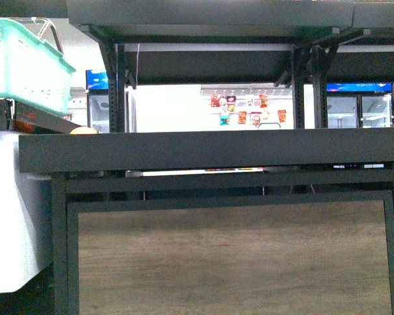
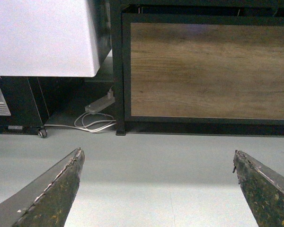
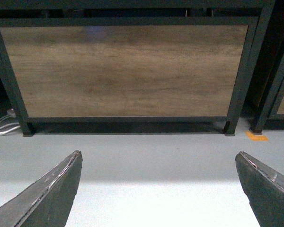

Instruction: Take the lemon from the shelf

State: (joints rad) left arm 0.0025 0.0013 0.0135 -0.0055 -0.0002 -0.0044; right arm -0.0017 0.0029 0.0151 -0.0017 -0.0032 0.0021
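Lemon [image 1: 84, 130]: only a yellow-orange rounded top peeks over the deck lip of the black metal shelf [image 1: 210, 149], far left. Your left gripper [image 2: 157, 152] and right gripper [image 3: 158, 154] both gape wide, empty, facing the brown wood-grain panel [image 3: 123, 71].

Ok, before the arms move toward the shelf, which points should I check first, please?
1. Left end effector open and empty: ok.
2. Right end effector open and empty: ok.
3. Lemon found: cannot tell; only a yellow-orange rounded top shows above the shelf lip, far left.
4. End effectors at deck height: not ok; both wrist views face the wood panel and floor.
5. Deck surface visible: not ok; the front view sees the lip edge-on.
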